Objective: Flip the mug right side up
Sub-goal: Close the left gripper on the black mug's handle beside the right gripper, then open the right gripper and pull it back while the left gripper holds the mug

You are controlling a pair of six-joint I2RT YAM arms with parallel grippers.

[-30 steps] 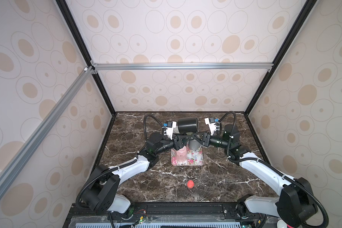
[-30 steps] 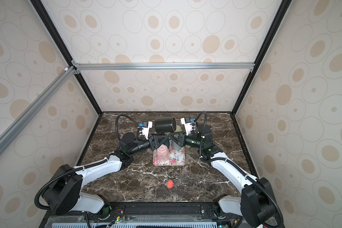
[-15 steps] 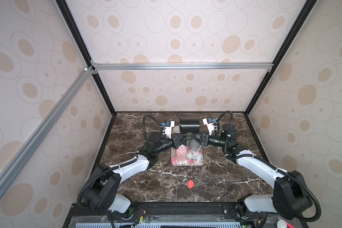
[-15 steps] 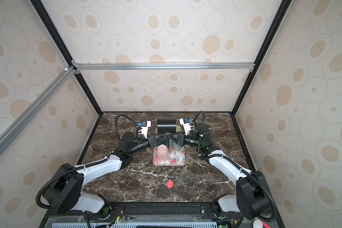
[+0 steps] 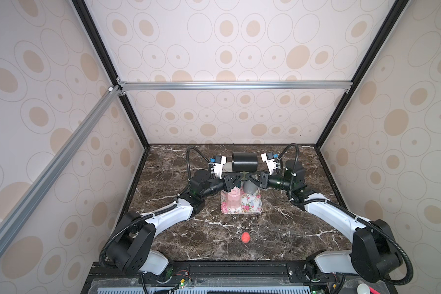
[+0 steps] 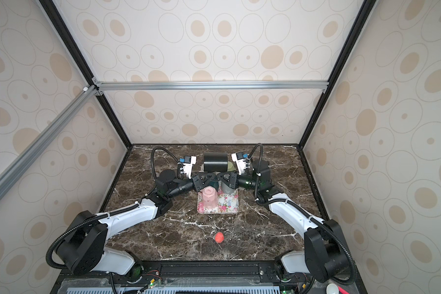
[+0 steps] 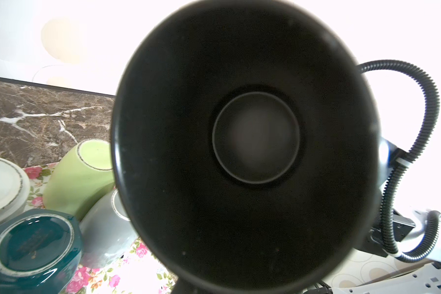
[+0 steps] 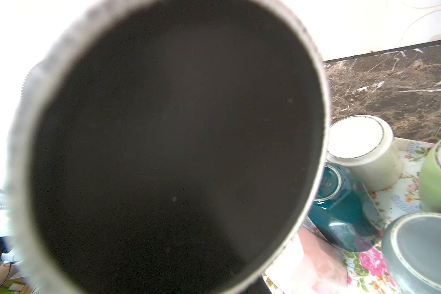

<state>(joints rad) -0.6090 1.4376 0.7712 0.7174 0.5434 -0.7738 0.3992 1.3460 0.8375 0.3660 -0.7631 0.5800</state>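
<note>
In both top views the black mug (image 5: 245, 162) hung on its side above the floral tray (image 5: 253, 205). The right gripper (image 5: 248, 176) was closed on it from beneath. Whether the left gripper (image 5: 239, 176) gripped it too could not be told.

The left wrist view looked straight into the mug's mouth.

In the right wrist view its base filled the frame, with an upside-down teal mug (image 8: 341, 211) beside it.
</note>
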